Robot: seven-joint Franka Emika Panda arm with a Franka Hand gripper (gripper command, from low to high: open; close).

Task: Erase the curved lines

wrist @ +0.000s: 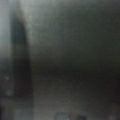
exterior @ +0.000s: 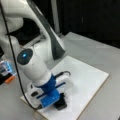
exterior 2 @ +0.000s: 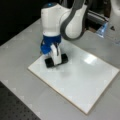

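No curve lines can be made out on the board [exterior: 87, 80] in either front view; whether they are hidden beneath the eraser or already wiped away cannot be told. A faint grey smudge [exterior 2: 65, 74] is seen on the board just toward a front view's bottom from the eraser [exterior 2: 56, 60]. The eraser, a black block, is pressed flat against the board near its corner and is seen in both front views [exterior: 60, 102]. It is gripped by the pincer [exterior 2: 56, 58], whose white fingers [exterior 2: 56, 53] are clenched on its sides from above. The pincer is carried below a blue collar [exterior: 50, 91], and above that the white wrist [exterior: 32, 65] with a lit blue spot on its cap is tilted over the board. A black cable [exterior: 13, 62] is hung along the wrist. The board is laid flat on the grey table [exterior 2: 22, 50], with the eraser well away from the board's far corners. An orange and blue item [exterior: 7, 72] is seen at a front view's left edge, off the board. In the wrist view only dark blur is shown, and nothing can be identified there.
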